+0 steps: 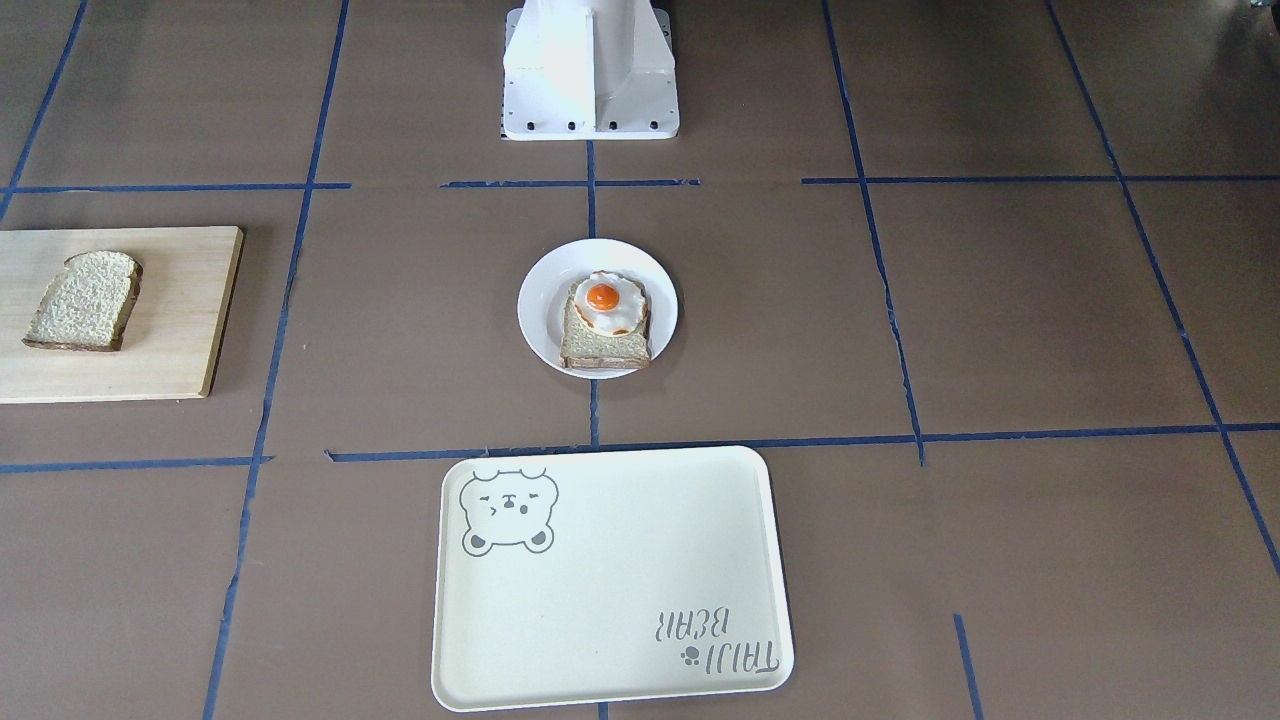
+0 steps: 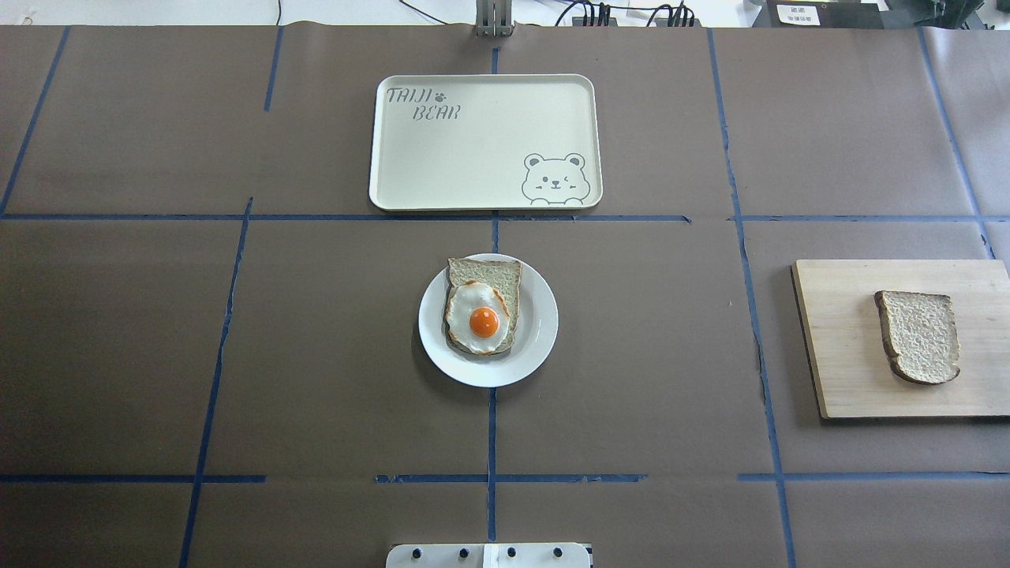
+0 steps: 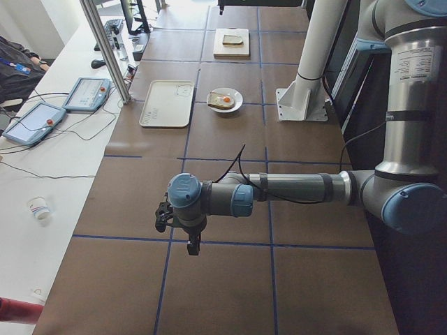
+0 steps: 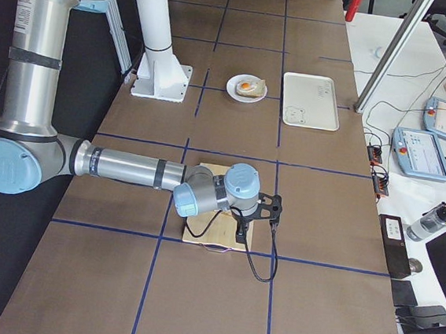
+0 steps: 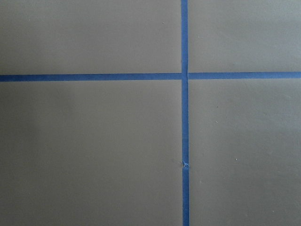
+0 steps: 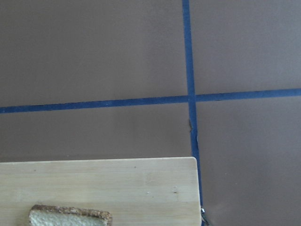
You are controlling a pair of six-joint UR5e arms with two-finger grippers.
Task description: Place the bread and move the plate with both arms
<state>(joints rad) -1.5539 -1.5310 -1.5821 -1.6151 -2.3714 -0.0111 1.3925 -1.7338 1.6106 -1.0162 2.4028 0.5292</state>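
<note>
**A:** Where is the bread lying from the grippers?

**B:** The bread (image 2: 918, 337) is lying flat on a wooden board (image 2: 836, 347), on the right gripper's side of the table. The right gripper (image 4: 241, 230) is hanging above that board, pointing down. Its wrist camera is catching only a crust end at the bottom edge, so the slice is sitting just off its centre, not straight beneath.

**A:** And the left gripper?

**B:** The left gripper (image 3: 191, 243) is hanging over bare table, well apart from the bread, with the plate (image 2: 540, 331) between them. The right arm is the nearer one.

**A:** How is the slice's long axis running?

**B:** Roughly from the robot outward, slightly tilted, with the rounded top toward the robot.

**A:** Are the jaws apart or together?

**B:** They are apart on both grippers. Both are showing plainly in the side views.

**A:** And the plate?

**B:** It is sitting at mid-table, about midway between the two grippers. It is already carrying an egg toast (image 2: 483, 312), and a tray (image 2: 410, 158) is lying just beyond it.
</note>
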